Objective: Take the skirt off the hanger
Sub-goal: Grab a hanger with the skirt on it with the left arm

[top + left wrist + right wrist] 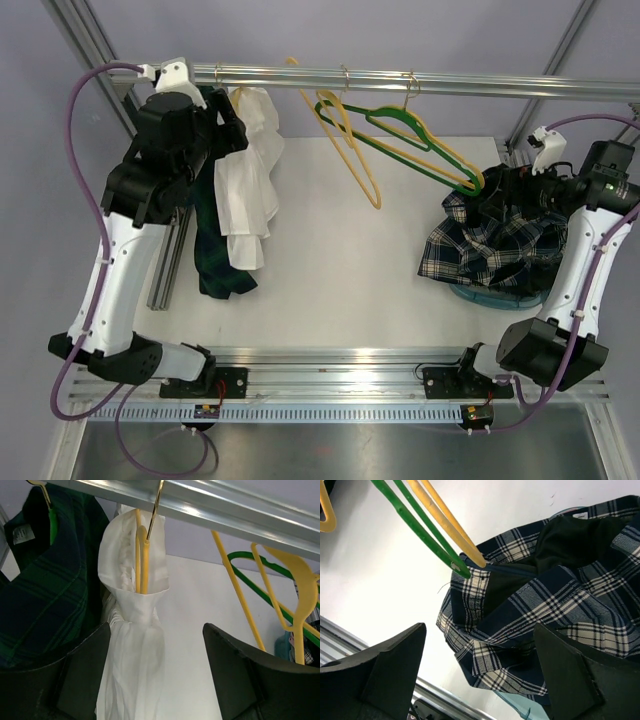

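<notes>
Lying crumpled at the right side of the table (350,290), the navy plaid skirt (490,250) rests in a heap over a pale blue basket (490,297), off its hanger. The right gripper (477,680) hovers just above it with its fingers spread wide, holding nothing. A green hanger (420,140) and a yellow hanger (350,145) hang bare from the rail (400,80), their lower ends reaching the skirt's edge. The left gripper (155,680) stands open near the rail, facing a white garment (132,645) on another yellow hanger, beside a dark green plaid garment (45,595).
</notes>
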### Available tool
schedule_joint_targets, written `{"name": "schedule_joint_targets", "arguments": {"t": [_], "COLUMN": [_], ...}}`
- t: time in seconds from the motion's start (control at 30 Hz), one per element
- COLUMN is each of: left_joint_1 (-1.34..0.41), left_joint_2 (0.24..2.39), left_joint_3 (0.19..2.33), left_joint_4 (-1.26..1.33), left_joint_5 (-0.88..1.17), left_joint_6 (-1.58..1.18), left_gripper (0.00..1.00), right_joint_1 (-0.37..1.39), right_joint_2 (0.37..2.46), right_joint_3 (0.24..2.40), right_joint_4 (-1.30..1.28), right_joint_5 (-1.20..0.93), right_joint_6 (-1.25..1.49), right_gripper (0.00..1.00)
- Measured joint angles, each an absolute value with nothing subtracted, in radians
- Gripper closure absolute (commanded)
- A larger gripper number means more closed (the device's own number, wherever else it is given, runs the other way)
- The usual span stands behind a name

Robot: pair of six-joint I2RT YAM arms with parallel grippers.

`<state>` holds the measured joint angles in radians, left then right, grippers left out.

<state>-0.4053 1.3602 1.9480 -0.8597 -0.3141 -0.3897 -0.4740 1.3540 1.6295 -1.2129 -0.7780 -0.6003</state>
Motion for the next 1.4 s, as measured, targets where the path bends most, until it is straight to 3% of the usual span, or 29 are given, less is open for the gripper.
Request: {"name": "schedule_joint_targets", "arguments": {"t": [0.5, 0.53, 0.63, 0.67, 0.73, 1.4], "left_joint_1": [-0.313, -0.310, -0.306, -0.305, -0.303, -0.300], "left_joint_2": [1.442, 1.457, 1.502, 1.512, 1.523, 1.483], "left_joint_3": [1.799, 1.794, 1.770, 1.760, 1.745, 1.746], "left_joint_4": [-0.605, -0.582, -0.514, -0.492, -0.457, -0.481], "left_joint_5": [-0.248, -0.242, -0.228, -0.224, -0.217, -0.059], "left_joint_6": [-0.239, -0.228, -0.190, -0.177, -0.154, -0.231], "left_gripper": [0.50, 0.63, 0.80, 0.93, 1.00, 1.00], "right_joint_1": [-0.474, -0.474, -0.474, -0.474, -0.474, -0.474], "right_joint_2": [1.323, 1.321, 1.317, 1.315, 1.310, 1.265], "right_joint_3": [1.566, 1.565, 1.561, 1.559, 1.551, 1.512], "right_joint_4": [-1.196, -1.196, -1.197, -1.197, -1.197, -1.190], "right_joint_5": [-0.834, -0.835, -0.840, -0.841, -0.841, -0.841], "right_joint_6": [-0.593, -0.593, -0.593, -0.594, -0.596, -0.603], "right_gripper": [0.04, 0.04, 0.04, 0.04, 0.04, 0.04]}}
